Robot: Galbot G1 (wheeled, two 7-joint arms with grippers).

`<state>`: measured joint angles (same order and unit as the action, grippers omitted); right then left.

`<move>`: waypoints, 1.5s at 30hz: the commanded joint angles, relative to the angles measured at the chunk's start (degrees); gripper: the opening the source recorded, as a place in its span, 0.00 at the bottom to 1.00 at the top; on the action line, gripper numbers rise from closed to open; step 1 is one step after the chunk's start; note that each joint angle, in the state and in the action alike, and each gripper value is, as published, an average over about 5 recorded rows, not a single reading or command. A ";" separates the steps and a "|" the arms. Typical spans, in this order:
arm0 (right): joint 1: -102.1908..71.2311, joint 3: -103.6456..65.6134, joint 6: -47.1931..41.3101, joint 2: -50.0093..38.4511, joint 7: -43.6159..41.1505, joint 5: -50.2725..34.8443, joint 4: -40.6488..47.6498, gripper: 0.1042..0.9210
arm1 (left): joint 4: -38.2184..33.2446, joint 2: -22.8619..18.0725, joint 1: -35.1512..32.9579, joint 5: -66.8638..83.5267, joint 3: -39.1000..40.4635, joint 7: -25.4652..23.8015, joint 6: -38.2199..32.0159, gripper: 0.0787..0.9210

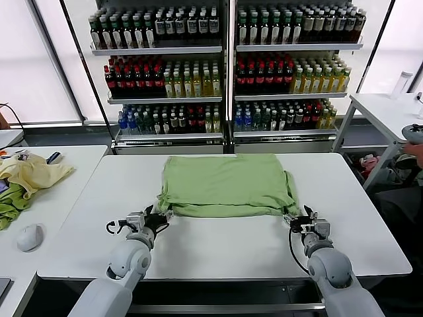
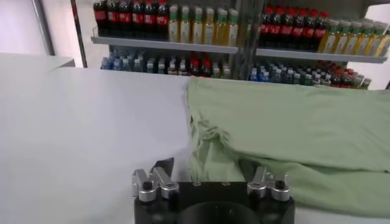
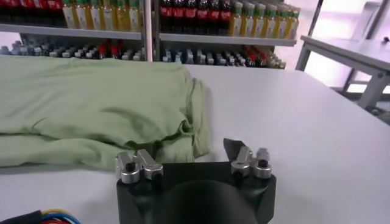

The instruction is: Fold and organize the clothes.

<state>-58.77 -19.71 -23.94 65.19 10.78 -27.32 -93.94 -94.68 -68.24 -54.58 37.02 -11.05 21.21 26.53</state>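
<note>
The light green cotton polo shirt (image 1: 227, 185) lies folded on the white bench (image 1: 225, 247); the left claw (image 1: 160, 216) and right claw (image 1: 291, 220) sit released at its near corners.

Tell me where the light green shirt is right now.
In the head view, the light green shirt lies folded mid-table, before the bottle shelves, its near corners by the left gripper and right gripper.
</note>
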 commanded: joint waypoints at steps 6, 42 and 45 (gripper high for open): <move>1.24 0.93 -0.31 0.06 -0.55 -2.05 1.63 0.31 | 3.36 -1.17 1.62 1.67 0.45 0.00 -1.91 0.38; -34.33 -11.58 1.85 -0.70 -2.50 9.68 -29.32 0.05 | -30.28 5.85 -33.57 -3.17 -9.04 1.19 -1.19 0.03; -36.63 -12.01 1.58 -0.47 -2.62 11.08 -31.05 0.05 | -31.73 6.03 -36.02 -5.03 -9.30 1.16 -0.74 0.03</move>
<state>-85.87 -29.09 -22.45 64.63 8.14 -19.26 -117.56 -116.35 -63.52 -77.40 35.81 -18.21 22.14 25.11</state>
